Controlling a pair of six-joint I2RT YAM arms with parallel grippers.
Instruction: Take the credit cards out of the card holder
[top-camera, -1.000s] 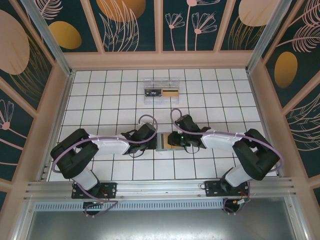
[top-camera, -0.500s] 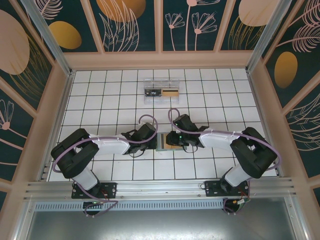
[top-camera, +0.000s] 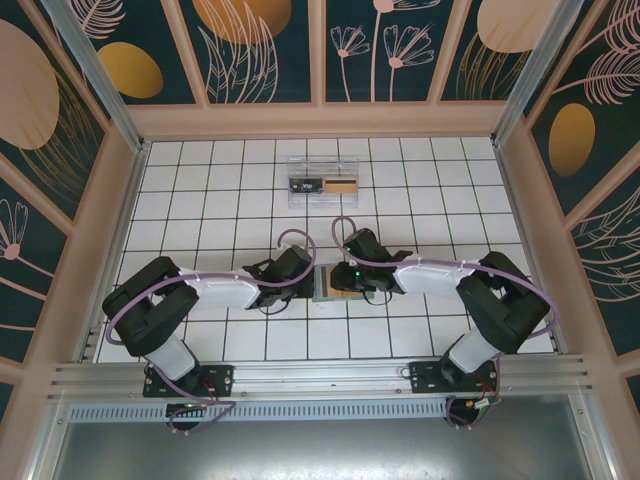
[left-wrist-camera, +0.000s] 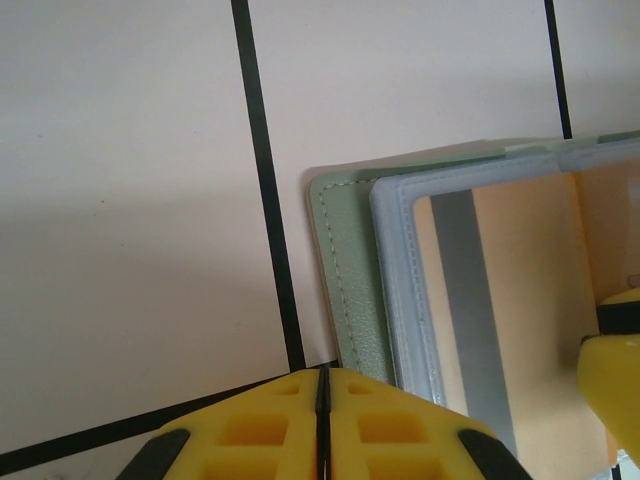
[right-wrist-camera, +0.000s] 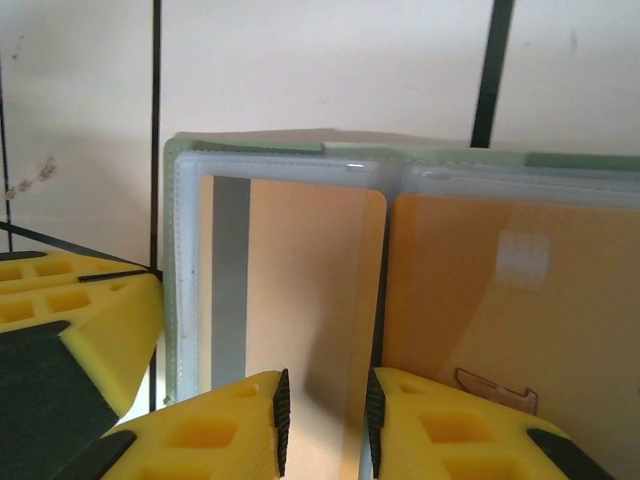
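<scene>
Grey-green card holder (top-camera: 327, 284) spotted from top cam, lying open and flat on white tiled table (top-camera: 200, 200), tan credit cards (top-camera: 345, 293) not yet out. Saw left gripper (top-camera: 307, 282) at holder's left edge and right gripper (top-camera: 352, 281) over holder's middle. Judged one arm per side so as to steady w/ one and pull w/ the other. Noted clear box (top-camera: 322, 183) well beyond holder's far side, a black and a tan card inside. Couldn't read pale mark on the black one, too small.

Left wrist cam: found left gripper's yellow pads (left-wrist-camera: 260, 435) pressed tight together, nothing between, at holder's stitched corner. Prob. bearing down there to stop holder sliding. Saw striped card (left-wrist-camera: 520, 290), tan w/ grey mag stripe, tucked inside holder's clear sleeve (left-wrist-camera: 398, 300).

Right wrist cam: saw right gripper's jaws a little apart, nothing nipped between, tips down over striped card's long edge by holder's centre fold. Judged poised to drag or pinch that card out of sleeve. Noted second card (right-wrist-camera: 500, 300) across the fold, w/ pale chip-like grid and small outline mark. Read no brand, name or nos. anywhere.
</scene>
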